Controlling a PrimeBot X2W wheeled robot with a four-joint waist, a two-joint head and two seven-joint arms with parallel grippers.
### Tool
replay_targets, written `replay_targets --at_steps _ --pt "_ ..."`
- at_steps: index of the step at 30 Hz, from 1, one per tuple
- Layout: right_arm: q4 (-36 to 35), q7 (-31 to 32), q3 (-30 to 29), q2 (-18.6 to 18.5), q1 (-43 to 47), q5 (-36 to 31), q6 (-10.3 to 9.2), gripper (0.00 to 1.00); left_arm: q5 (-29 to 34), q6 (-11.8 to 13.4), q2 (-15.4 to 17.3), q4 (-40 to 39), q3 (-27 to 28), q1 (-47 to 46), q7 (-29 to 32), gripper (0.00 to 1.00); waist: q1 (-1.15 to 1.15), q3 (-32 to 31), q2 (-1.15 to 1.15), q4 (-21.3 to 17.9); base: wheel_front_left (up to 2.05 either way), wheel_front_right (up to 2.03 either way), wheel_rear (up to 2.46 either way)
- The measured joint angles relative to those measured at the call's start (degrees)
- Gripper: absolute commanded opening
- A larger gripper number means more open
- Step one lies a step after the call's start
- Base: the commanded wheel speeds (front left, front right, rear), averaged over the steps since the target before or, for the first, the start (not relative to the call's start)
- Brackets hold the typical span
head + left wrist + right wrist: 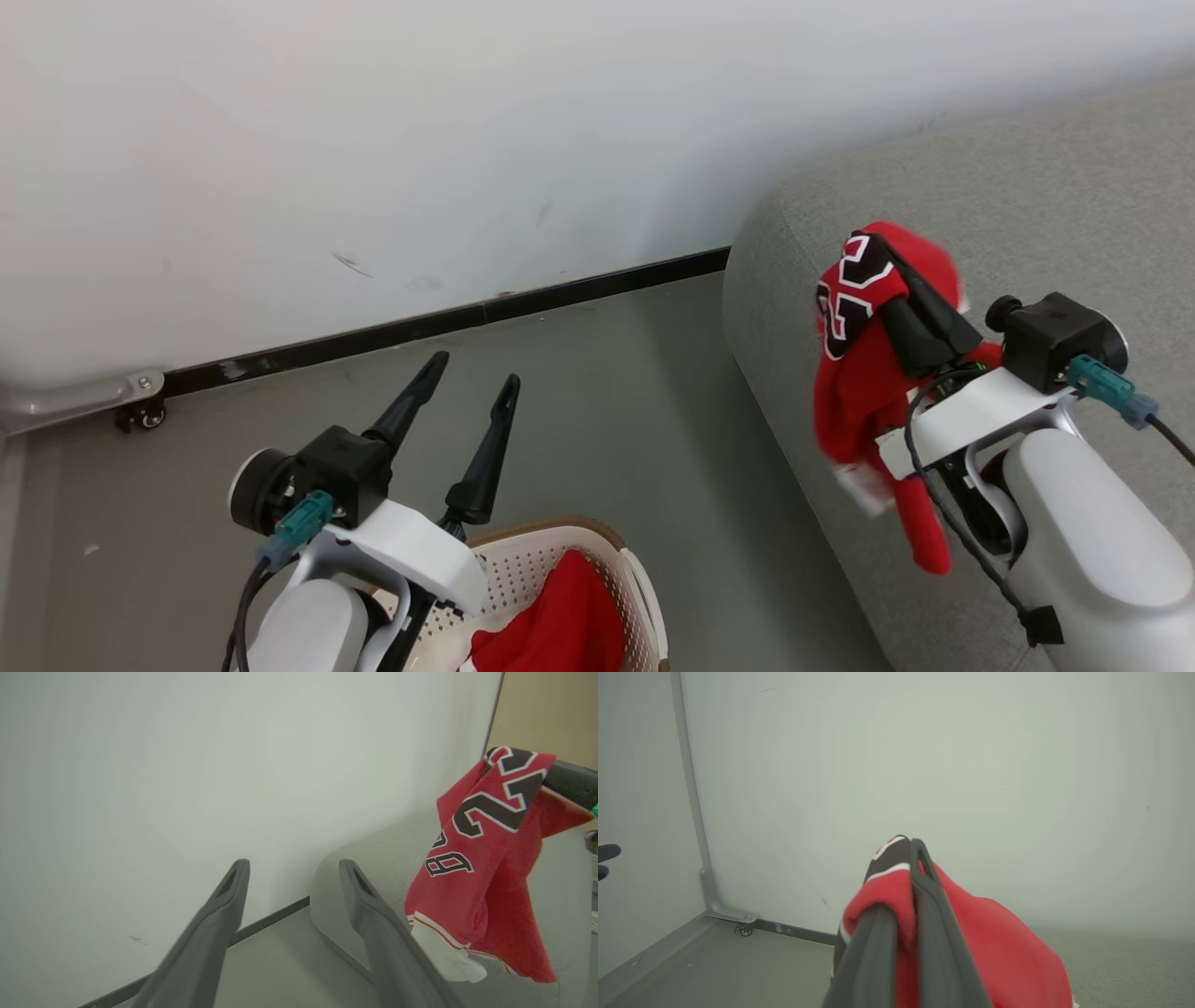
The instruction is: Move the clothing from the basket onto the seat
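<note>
My right gripper (882,252) is shut on a red jersey (864,373) with black, white-outlined numbers, which hangs in the air over the near-left edge of the grey seat (1027,205). The left wrist view shows the same jersey (486,868) dangling above the seat (373,858). In the right wrist view the fingers (924,905) pinch the red cloth (990,947). My left gripper (471,369) stands open and empty above the floor, just beyond the cream basket (551,555). More red clothing (560,621) lies in the basket.
A pale wall (373,140) with a black skirting strip (448,322) runs behind the grey floor (607,420). A metal frame foot with a small caster (140,411) stands at the far left by the wall.
</note>
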Motion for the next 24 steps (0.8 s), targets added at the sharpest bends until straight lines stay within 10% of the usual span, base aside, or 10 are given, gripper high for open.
replay_targets --at_steps 24 --pt "-3.3 0.6 -5.5 -4.1 1.3 -0.9 0.00 0.00 -0.4 -3.1 -1.4 -3.4 -8.8 3.6 -0.4 1.00 0.00 -0.6 0.00 -4.7 0.00 0.00 0.00"
